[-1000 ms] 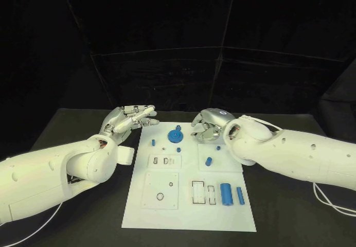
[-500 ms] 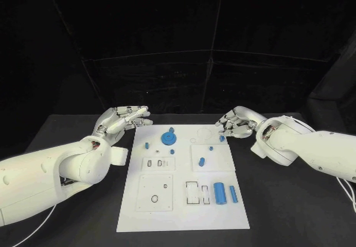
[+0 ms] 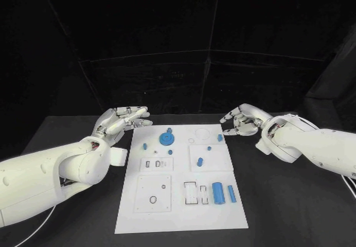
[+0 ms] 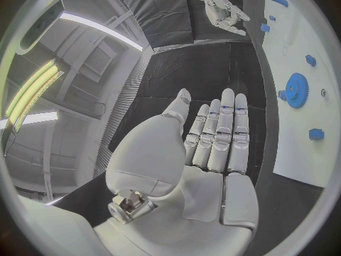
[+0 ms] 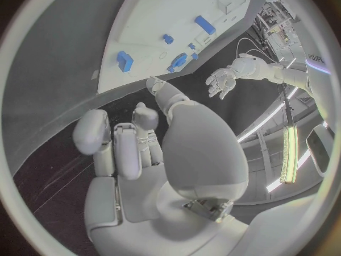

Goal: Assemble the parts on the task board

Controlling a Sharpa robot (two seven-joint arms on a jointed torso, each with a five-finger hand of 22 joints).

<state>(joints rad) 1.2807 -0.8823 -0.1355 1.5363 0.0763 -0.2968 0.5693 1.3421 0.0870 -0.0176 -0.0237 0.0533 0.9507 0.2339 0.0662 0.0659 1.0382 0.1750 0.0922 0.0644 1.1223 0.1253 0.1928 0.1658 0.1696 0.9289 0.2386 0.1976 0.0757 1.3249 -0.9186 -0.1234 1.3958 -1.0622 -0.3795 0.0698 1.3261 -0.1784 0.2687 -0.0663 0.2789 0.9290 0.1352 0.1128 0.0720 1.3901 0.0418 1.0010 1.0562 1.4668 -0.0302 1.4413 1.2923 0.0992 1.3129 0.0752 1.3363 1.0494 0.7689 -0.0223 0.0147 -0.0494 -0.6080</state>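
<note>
Backdrop: black table [image 3: 67, 128] under a dark curtained room, with the white task board [image 3: 181, 216] lying lengthwise in the middle.
Near end of board: a large blue cylinder [image 3: 218, 192] and a slimmer blue pin [image 3: 231, 193] lie side by side, next to outlined rectangular slots [image 3: 191, 192]; an oval recess [image 3: 153, 199] sits in the square panel beside them.
Middle of board: a short blue peg [image 3: 199, 162] lies tilted on a raised square panel; a small blue piece [image 3: 209, 148] sits just beyond it.
Far end of board: a blue gear [image 3: 167, 138] rests flat, with small blue bits [image 3: 145, 146] around it and another blue piece [image 3: 220, 137] near the board's far right edge.
Left hand [image 3: 121, 120]: beside the board's far left corner, above the table, fingers straight and close together, palm bare, holding nothing; the left wrist view shows the same flat hand.
Right hand [image 3: 241, 121]: off the board's far right corner, fingers loosely curled yet apart, nothing in them; apart from every part.
</note>
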